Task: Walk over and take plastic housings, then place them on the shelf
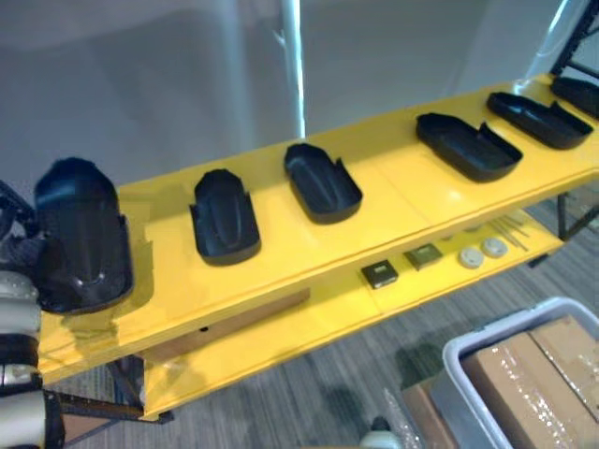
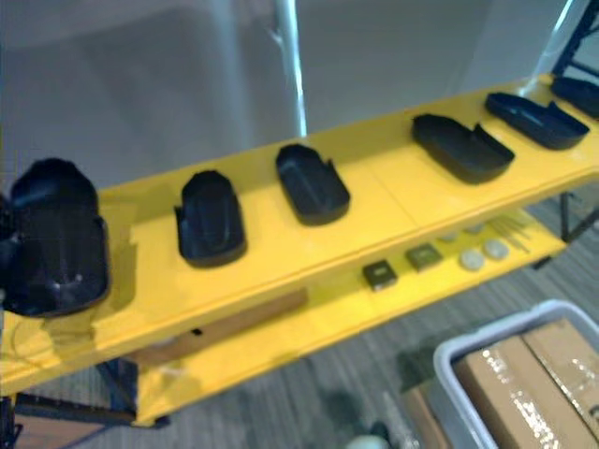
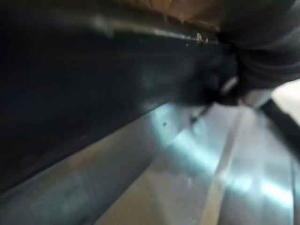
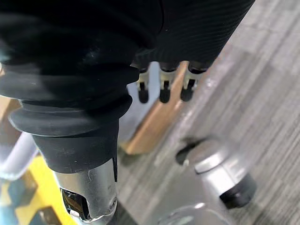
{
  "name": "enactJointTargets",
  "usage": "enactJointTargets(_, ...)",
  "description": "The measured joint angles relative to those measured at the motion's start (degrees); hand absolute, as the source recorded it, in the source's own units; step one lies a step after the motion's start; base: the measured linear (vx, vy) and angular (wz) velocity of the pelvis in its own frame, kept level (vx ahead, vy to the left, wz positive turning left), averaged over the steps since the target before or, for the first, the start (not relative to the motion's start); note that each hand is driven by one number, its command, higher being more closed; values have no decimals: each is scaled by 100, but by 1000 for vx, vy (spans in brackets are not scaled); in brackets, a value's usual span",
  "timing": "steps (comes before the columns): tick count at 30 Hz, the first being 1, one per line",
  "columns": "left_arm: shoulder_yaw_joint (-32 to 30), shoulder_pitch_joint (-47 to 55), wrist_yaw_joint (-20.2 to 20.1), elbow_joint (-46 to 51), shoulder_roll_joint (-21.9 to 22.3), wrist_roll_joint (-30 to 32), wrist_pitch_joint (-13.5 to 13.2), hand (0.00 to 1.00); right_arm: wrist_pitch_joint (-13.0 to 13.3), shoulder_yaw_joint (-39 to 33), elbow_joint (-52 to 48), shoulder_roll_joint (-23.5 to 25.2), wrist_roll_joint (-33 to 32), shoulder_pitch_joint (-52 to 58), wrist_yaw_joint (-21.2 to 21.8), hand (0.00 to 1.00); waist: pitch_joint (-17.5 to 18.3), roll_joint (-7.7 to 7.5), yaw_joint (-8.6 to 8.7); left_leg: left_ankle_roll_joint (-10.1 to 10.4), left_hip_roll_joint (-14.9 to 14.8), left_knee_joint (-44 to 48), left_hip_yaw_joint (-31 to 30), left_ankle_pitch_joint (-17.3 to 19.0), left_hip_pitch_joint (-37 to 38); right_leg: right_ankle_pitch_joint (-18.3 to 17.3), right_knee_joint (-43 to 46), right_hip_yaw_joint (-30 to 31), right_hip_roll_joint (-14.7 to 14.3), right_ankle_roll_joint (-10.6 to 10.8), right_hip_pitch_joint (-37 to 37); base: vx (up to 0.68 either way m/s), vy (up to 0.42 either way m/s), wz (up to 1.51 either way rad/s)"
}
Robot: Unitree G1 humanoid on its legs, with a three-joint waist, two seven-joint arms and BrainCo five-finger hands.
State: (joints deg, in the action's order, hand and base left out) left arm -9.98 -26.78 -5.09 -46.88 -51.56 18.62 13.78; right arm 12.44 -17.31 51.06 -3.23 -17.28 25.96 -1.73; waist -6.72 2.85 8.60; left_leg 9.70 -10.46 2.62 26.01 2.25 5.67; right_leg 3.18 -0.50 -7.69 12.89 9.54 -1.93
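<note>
Housings of black plastic lie in a row along the top board of the yellow shelf, all apart from each other. The leftmost housing is at the shelf's left end, hollow side up and glossy. Left hand is right against its left side. Its fingers are hidden behind the part, so I cannot tell if it grips the part or not, nor whether the housing's full weight is on the board. Left wrist view has a big dark surface very close, no fingers readable.

The second housing is just right of it, also hollow side up. The third housing lies hollow side up. The fourth housing, fifth housing and sixth housing are further right, hollow side up, the last one at the frame edge.

Right hand hangs low over the grey carpet floor, fingers straight and loose, thumb apart, holding nothing.

On the lower board are two small dark squares, two white discs and some thin rods. A brown wooden strip runs under the top board. A grey bin on the floor at lower right holds film-wrapped cardboard boxes.
</note>
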Motion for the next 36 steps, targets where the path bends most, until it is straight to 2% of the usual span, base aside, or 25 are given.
enactJointTargets(2, 61, -39, -112, -29, 0, 11, 3, 100, -16, -6, 0, 0, 0, -4, 73, 0, -48, -30, 41, -3, -1, 8, 16, 5, -1, -5, 15, 12, 2, -8, 37, -47, -9, -4)
enactJointTargets(4, 193, -44, -155, -42, -2, 34, 54, 100, -48, -18, 0, -1, -1, -10, 90, 0, -83, 6, 45, -8, -1, 32, 31, 8, -71, -11, 54, 23, 9, -18, 119, -42, -5, -3)
enactJointTargets(5, 211, -49, -181, -60, -2, 34, 125, 100, -49, -27, -3, 0, -2, -48, 115, 0, -151, -44, 65, -9, -1, 48, 33, 7, -79, -12, 84, 34, 12, -19, 147, -30, -3, -2)
enactJointTargets(10, 231, -62, -201, -337, -1, 27, 364, 100, -117, -228, -6, -4, -11, -156, 187, 0, -317, -28, 163, -13, -8, 103, 15, 9, -174, -4, 95, 44, 11, -12, 203, -6, -2, 0)
enactJointTargets(20, 230, -154, 55, -440, 5, -5, 520, 100, -119, -225, -11, -20, -49, -261, 208, 0, -557, -68, 154, -51, -57, 342, -47, 101, -288, -17, 147, 8, 16, -36, 188, -6, 0, 2)
enactJointTargets(27, 230, -234, 56, -441, 20, -6, 587, 100, -153, -224, -24, -36, -172, -288, 204, 0, -701, -106, 139, -64, -84, 465, -101, 131, -410, -46, 204, -2, 17, -80, 262, -45, -2, 2)
enactJointTargets(28, 230, -267, 85, -440, 20, -9, 615, 0, -155, -224, -27, -41, -227, -309, 204, 0, -720, -105, 143, -68, -94, 524, -142, 144, -498, -46, 224, -8, 17, -80, 316, -22, -6, 4)
enactJointTargets(36, 225, -325, 435, -642, 27, -74, 673, 0, -162, -221, -25, -45, -230, -353, 215, 0, -806, -177, 151, -67, -116, 599, -161, 180, -530, -33, 256, -9, 14, -58, 320, -2, -1, 0)
